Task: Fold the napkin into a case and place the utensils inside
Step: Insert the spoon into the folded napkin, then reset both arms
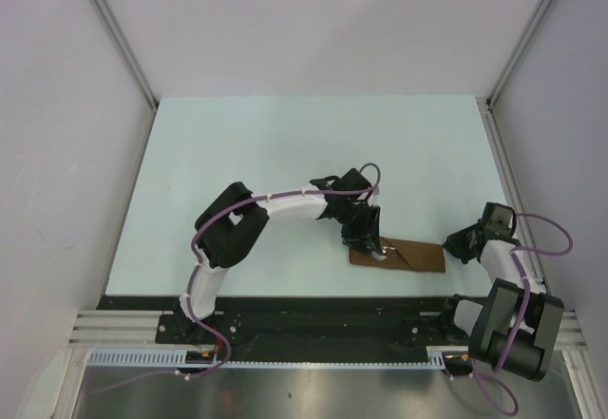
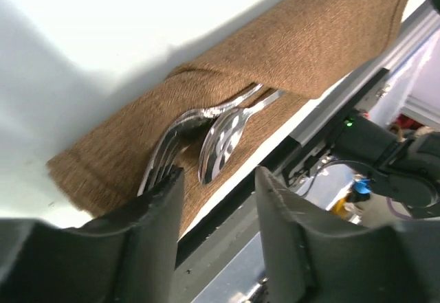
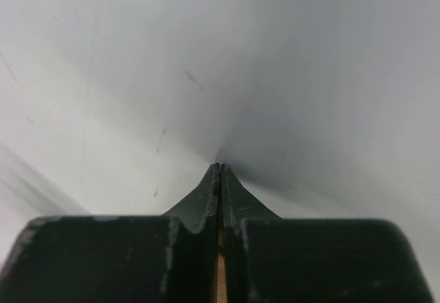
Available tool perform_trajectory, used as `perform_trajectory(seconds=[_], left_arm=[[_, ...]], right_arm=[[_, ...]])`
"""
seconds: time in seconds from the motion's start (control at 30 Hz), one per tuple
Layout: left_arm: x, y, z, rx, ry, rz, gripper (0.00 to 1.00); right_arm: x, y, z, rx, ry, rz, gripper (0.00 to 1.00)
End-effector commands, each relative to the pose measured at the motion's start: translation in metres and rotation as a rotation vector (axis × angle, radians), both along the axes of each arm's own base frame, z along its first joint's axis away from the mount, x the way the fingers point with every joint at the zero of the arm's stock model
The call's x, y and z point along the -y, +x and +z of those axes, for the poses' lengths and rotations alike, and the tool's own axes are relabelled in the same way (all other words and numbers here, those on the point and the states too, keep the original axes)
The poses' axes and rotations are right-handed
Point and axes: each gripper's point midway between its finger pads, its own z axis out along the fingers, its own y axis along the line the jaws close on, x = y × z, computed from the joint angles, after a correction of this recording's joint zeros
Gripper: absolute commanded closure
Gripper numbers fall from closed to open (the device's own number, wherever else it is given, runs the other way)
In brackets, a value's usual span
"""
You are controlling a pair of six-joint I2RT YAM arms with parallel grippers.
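Observation:
The brown napkin (image 1: 410, 257) lies folded into a narrow case (image 2: 323, 35) near the table's front edge. The utensils are tucked into it. The silver fork (image 2: 162, 157) and the spoon's bowl (image 2: 223, 145) stick out at the left end, and their handles are hidden under the fold. My left gripper (image 2: 218, 174) hovers just over the fork and spoon heads, open, with nothing between its fingers (image 2: 159, 207). In the top view the left gripper (image 1: 366, 238) covers the case's left end. My right gripper (image 1: 456, 246) sits just right of the case, shut and empty, its tips (image 3: 220, 167) close to the bare table.
The table's front edge with a black rail (image 1: 313, 303) runs right below the case. Both arm bases (image 1: 494, 329) stand along it. White walls and aluminium posts (image 1: 114, 29) enclose the pale table (image 1: 313, 143).

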Motion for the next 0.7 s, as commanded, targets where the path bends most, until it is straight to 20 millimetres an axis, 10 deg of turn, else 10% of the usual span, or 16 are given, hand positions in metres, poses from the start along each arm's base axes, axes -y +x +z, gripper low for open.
perform_trajectory(seconds=[0.0, 0.17, 0.37, 0.53, 0.67], left_arm=[[-0.012, 0.015, 0.048, 0.139, -0.018, 0.002, 0.39], [-0.042, 0.048, 0.089, 0.352, 0.014, 0.008, 0.36], [-0.093, 0.08, 0.182, 0.809, 0.026, 0.069, 0.33], [-0.128, 0.075, 0.218, 0.996, -0.08, 0.216, 0.28], [-0.174, 0.061, 0.247, 1.118, -0.178, 0.401, 0.23]], right_arm=[[0.027, -0.028, -0.005, -0.147, -0.136, -0.056, 0.96], [0.052, -0.006, 0.032, -0.099, -0.261, -0.067, 0.89], [0.049, 0.076, 0.137, 0.071, -0.572, 0.129, 0.74], [-0.086, 0.127, 0.216, 0.392, -0.671, 0.547, 0.49], [-0.171, 0.119, 0.219, 0.517, -0.488, 0.745, 0.41]])
